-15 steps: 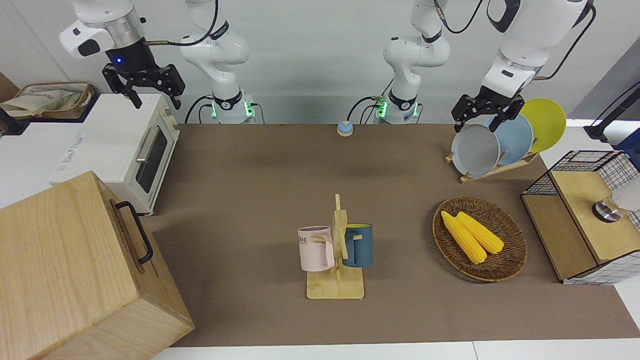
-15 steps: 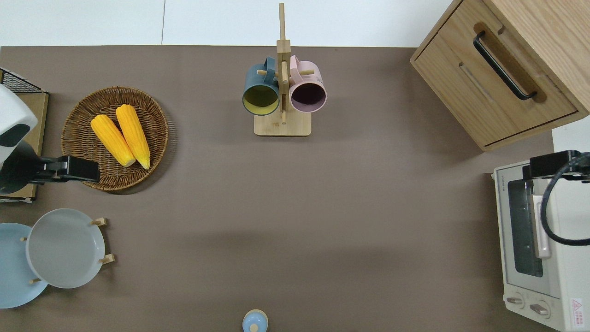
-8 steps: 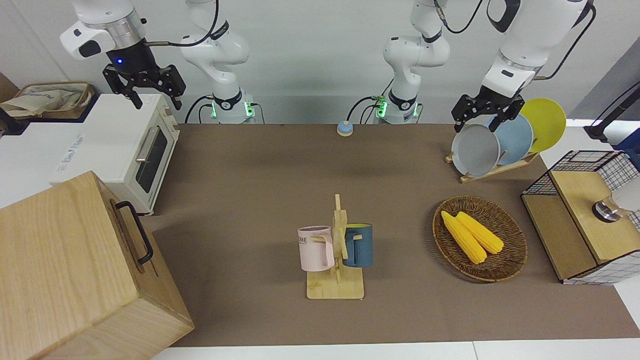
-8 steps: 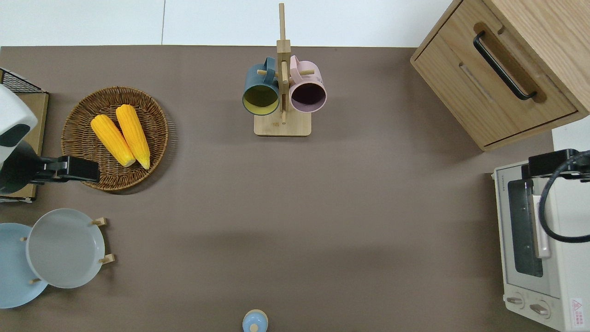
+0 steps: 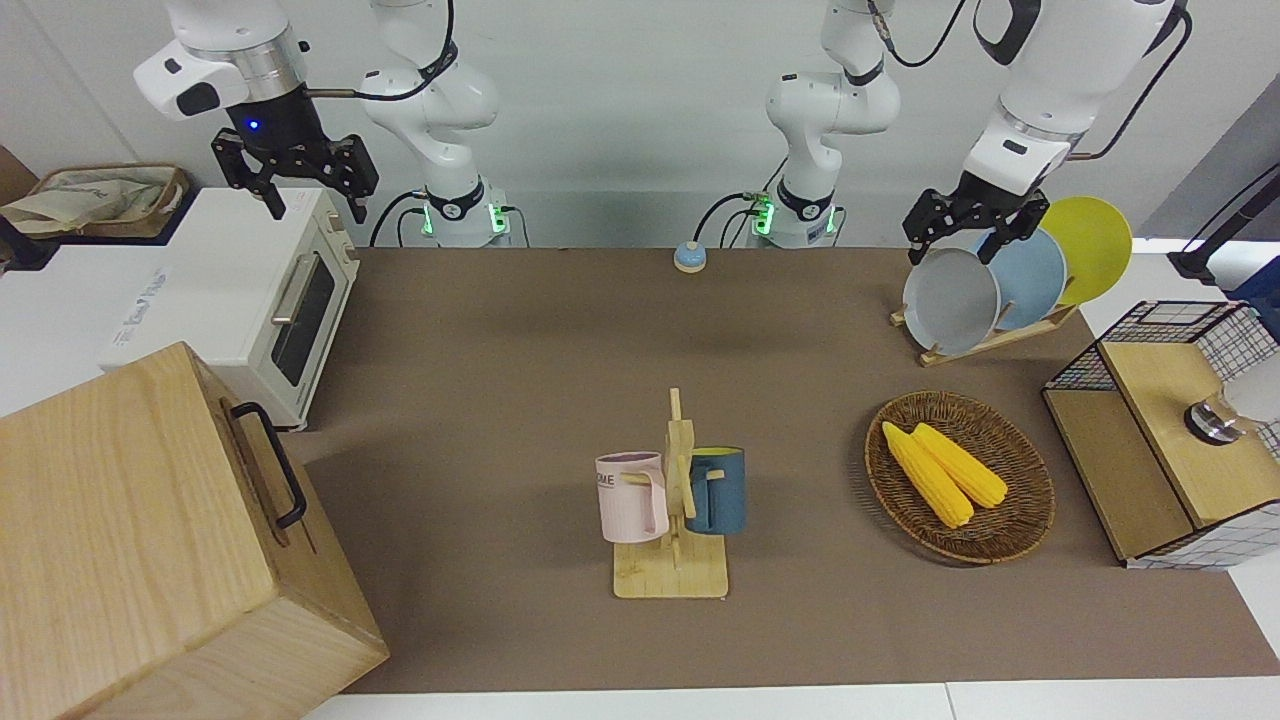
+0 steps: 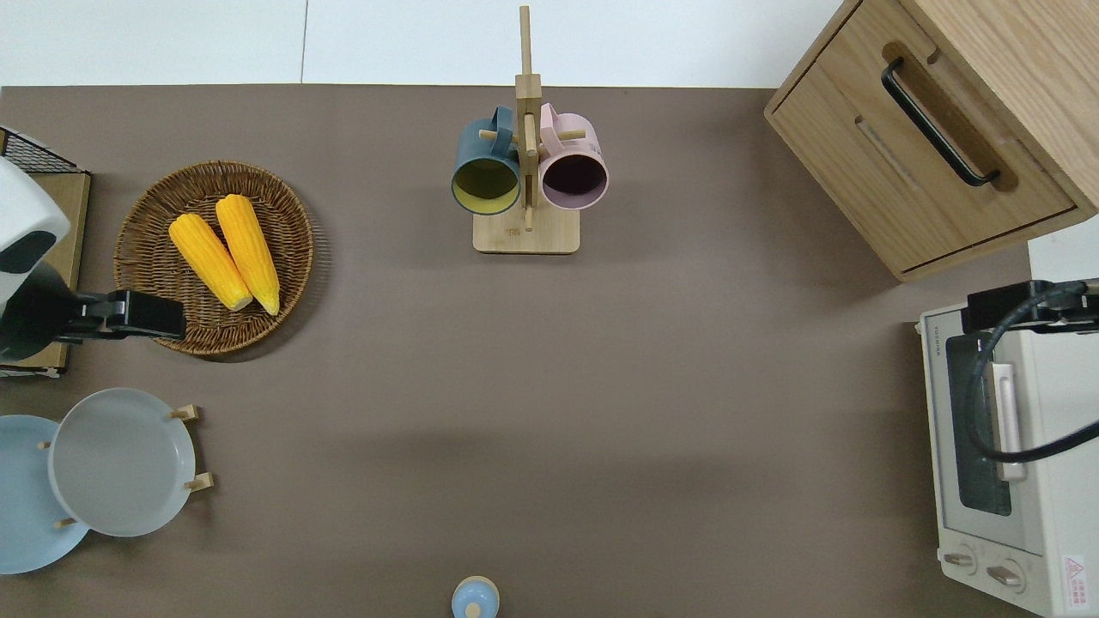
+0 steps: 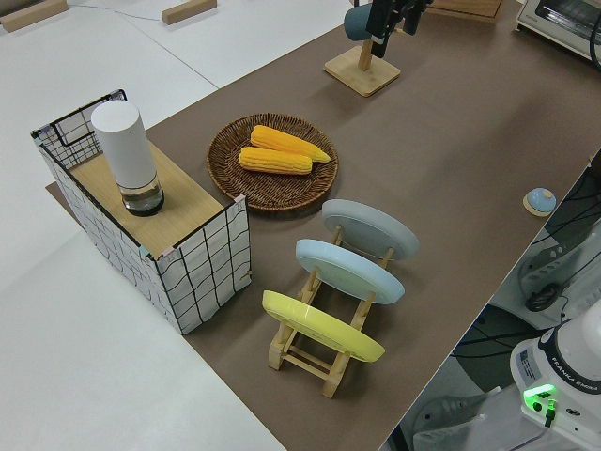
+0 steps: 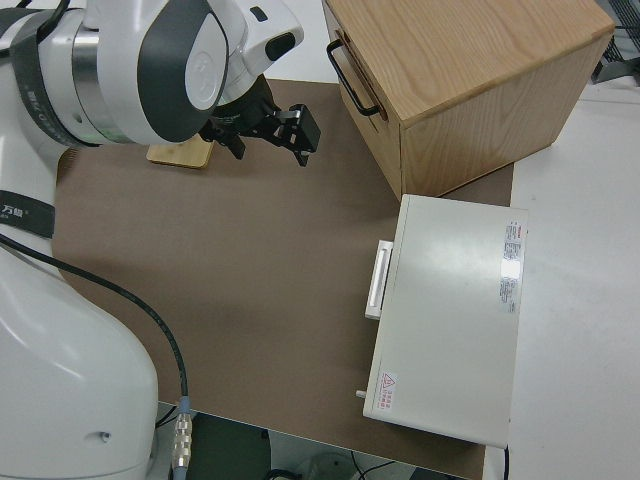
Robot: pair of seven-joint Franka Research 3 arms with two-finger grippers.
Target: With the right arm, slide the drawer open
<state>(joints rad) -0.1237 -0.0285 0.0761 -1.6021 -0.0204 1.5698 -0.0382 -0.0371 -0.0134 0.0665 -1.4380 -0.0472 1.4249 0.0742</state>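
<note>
Right gripper [image 5: 296, 186]: fingers spread, empty, up in the air over the white toaster oven [image 6: 996, 446] – I see it at that oven's end nearest the wooden box [image 5: 150, 540].
Drawer [image 6: 923, 163]: shut, in the box at the right arm's end, farther from the robots than the oven; black handle [image 6: 936, 120] untouched.
Around: mug rack [image 5: 672, 500] mid-table, corn basket [image 5: 958, 475] well apart.
Change: gripper has crept toward mid-table since a second ago – drawer unmoved.
Left arm: parked.
</note>
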